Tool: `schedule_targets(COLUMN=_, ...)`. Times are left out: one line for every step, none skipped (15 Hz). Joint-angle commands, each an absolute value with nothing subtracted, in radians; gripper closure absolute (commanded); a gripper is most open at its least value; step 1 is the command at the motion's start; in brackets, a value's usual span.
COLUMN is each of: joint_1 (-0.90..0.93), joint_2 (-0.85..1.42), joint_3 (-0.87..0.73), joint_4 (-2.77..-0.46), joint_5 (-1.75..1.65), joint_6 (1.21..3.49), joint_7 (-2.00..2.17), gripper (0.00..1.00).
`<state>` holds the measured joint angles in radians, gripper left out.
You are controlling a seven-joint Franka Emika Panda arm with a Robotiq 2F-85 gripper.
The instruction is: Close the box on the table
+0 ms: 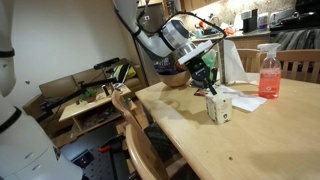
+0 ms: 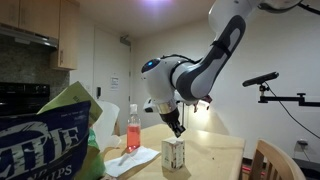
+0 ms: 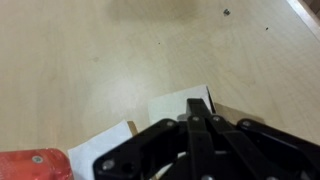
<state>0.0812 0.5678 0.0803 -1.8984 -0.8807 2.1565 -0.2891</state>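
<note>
Pink spray bottle (image 1: 268,75) and paper (image 1: 244,101) sit near the box (image 1: 221,107) under the closed, empty end effector (image 1: 209,87).

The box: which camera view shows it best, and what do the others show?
An exterior view: the box stands whole, front unobstructed. In an exterior view the box has the fingers over its top. The wrist view shows only a white corner of the box behind the fingers.

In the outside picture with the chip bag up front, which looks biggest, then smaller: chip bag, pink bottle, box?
1. Chip bag, though it's nearest the camera.
2. Pink spray bottle and box look about alike: bottle taller, box wider.
</note>
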Motion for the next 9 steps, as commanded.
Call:
schedule_targets(joint_1=0.118, joint_2=0.522, joint_3=0.078, joint_4=-1.913, joint_5=-0.911, joint_6=2.144, joint_7=-0.272, gripper=1.00)
schedule_targets(joint_1=0.122, joint_2=0.526, joint_3=0.081, joint_4=-1.906, joint_5=-0.909, joint_6=2.143, joint_7=-0.281, gripper=1.00)
schedule_targets(joint_1=0.127, joint_2=0.528, joint_3=0.081, joint_4=-1.901, joint_5=-0.909, joint_6=2.139, joint_7=-0.283, gripper=1.00)
schedule_targets(joint_1=0.130, joint_2=0.534, joint_3=0.082, joint_4=-1.897, joint_5=-0.906, joint_6=2.139, joint_7=-0.288, gripper=1.00)
schedule_targets(joint_1=0.133, joint_2=0.539, joint_3=0.081, joint_4=-1.894, joint_5=-0.905, joint_6=2.137, joint_7=-0.289, gripper=1.00)
schedule_targets(joint_1=0.134, joint_2=0.544, joint_3=0.081, joint_4=-1.893, joint_5=-0.902, joint_6=2.135, joint_7=-0.292, gripper=1.00)
schedule_targets(joint_1=0.134, joint_2=0.549, joint_3=0.081, joint_4=-1.891, joint_5=-0.900, joint_6=2.134, joint_7=-0.295, gripper=1.00)
schedule_targets(joint_1=0.133, joint_2=0.554, joint_3=0.079, joint_4=-1.889, joint_5=-0.900, joint_6=2.132, joint_7=-0.296, gripper=1.00)
schedule_targets(joint_1=0.132, joint_2=0.557, joint_3=0.078, joint_4=-1.889, joint_5=-0.899, joint_6=2.131, joint_7=-0.295, gripper=1.00)
